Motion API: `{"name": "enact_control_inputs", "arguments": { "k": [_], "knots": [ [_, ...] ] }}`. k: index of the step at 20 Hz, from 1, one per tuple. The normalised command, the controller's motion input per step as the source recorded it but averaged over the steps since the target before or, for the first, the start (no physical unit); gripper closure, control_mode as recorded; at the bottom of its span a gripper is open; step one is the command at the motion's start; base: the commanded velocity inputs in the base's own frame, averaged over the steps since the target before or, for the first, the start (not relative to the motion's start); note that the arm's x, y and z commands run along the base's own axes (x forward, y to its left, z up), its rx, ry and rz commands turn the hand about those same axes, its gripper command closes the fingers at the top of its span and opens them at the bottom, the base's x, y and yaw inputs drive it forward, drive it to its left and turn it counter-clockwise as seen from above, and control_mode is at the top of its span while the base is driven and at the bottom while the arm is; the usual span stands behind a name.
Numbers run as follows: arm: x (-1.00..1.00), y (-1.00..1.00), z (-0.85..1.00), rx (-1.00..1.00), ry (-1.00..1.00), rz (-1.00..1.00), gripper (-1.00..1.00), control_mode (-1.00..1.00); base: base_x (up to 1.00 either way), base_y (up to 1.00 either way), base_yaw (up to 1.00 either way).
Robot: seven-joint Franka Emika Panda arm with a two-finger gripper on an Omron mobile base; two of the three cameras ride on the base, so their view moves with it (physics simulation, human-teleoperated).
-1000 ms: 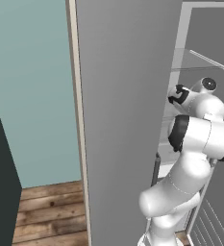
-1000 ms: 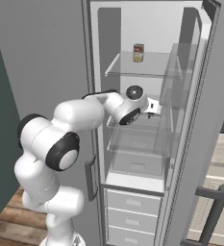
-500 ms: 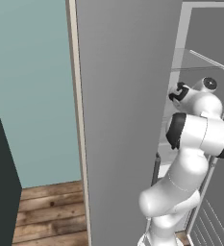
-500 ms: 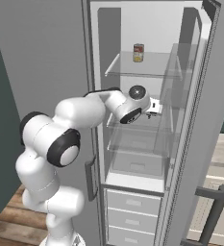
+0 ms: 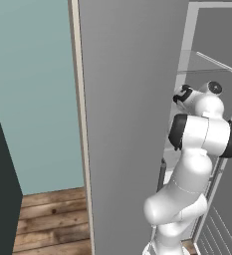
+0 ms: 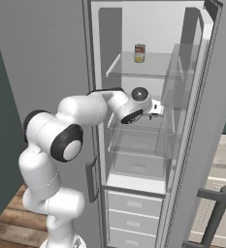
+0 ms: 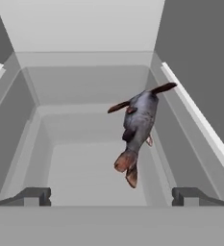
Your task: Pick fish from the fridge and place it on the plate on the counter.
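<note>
Reaching into the tall grey fridge with the pale inside (image 6: 148,29), jaws wide open and holding nothing, with the two small dark finger tips (image 7: 31,196) far apart. Looking straight at the small dark grey fish (image 7: 137,127), just ahead of the jaws and between them, a bit nearer the right-hand tip, lying on the clear glass shelf (image 6: 138,140) with its brown tail end pointing back at the jaws. Moved only a tiny bit further in and up since a moment ago, so closing in slowly. Not touching the fish yet. Probably best next to push forward and a bit down until the tips sit on both sides of the fish, then squeeze. Nothing yet carried towards the plate.
</note>
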Motion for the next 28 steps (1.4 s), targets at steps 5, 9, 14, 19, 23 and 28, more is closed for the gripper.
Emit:
{"name": "enact_control_inputs", "arguments": {
  "k": [5, 9, 14, 19, 23, 28],
  "knots": [
    [0.15, -0.02, -0.08, 0.0, 0.0, 0.0, -1.0, -1.0, 0.0, 0.0, 0.0],
    [0.15, -0.09, 0.0, 0.02, 0.0, 0.0, -1.0, -1.0, 0.0, 0.0, 0.0],
    [0.14, -0.06, 0.0, 0.04, 0.0, 0.0, -1.0, -1.0, 0.0, 0.0, 0.0],
    [0.1, -0.03, 0.0, 0.03, 0.0, 0.0, -1.0, -1.0, 0.0, 0.0, 0.0],
    [0.09, 0.0, 0.0, 0.02, 0.0, 0.0, -1.0, -1.0, 0.0, 0.0, 0.0],
    [0.12, 0.0, 0.0, 0.0, 0.0, 0.0, -1.0, -1.0, 0.0, 0.0, 0.0]
  ]
}}
